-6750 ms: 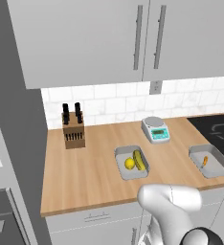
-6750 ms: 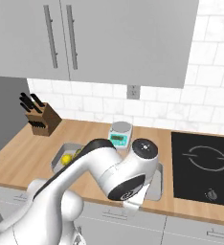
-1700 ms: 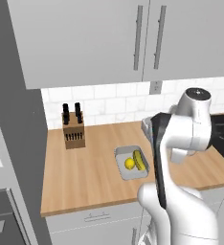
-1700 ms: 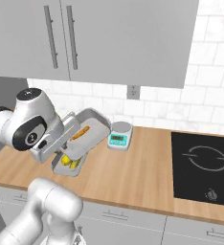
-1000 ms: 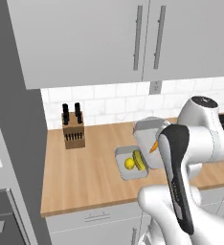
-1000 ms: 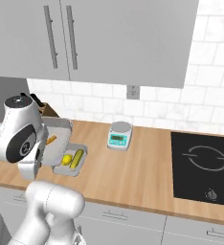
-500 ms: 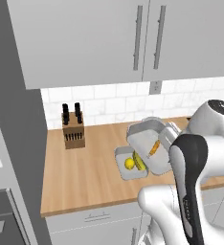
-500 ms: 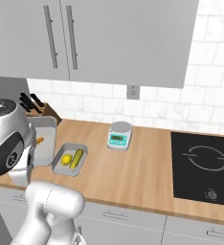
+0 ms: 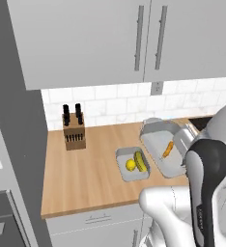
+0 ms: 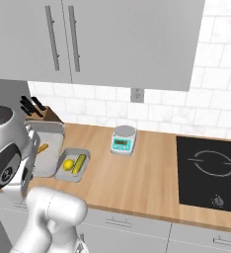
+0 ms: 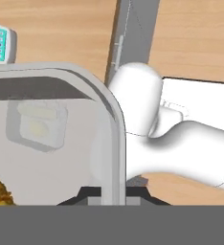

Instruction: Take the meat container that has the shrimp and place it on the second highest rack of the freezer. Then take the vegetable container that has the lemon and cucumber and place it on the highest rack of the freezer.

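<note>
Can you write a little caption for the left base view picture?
The gripper holds the shrimp container tilted in the air above the counter, beside the lemon and cucumber tray.

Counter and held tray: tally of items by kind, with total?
Trays: 2, shrimp tray held tilted in the gripper, vegetable tray on the counter
Food pieces: 3, shrimp, lemon, cucumber
Knife block: 1
Kitchen scale: 1
Total: 7
</note>
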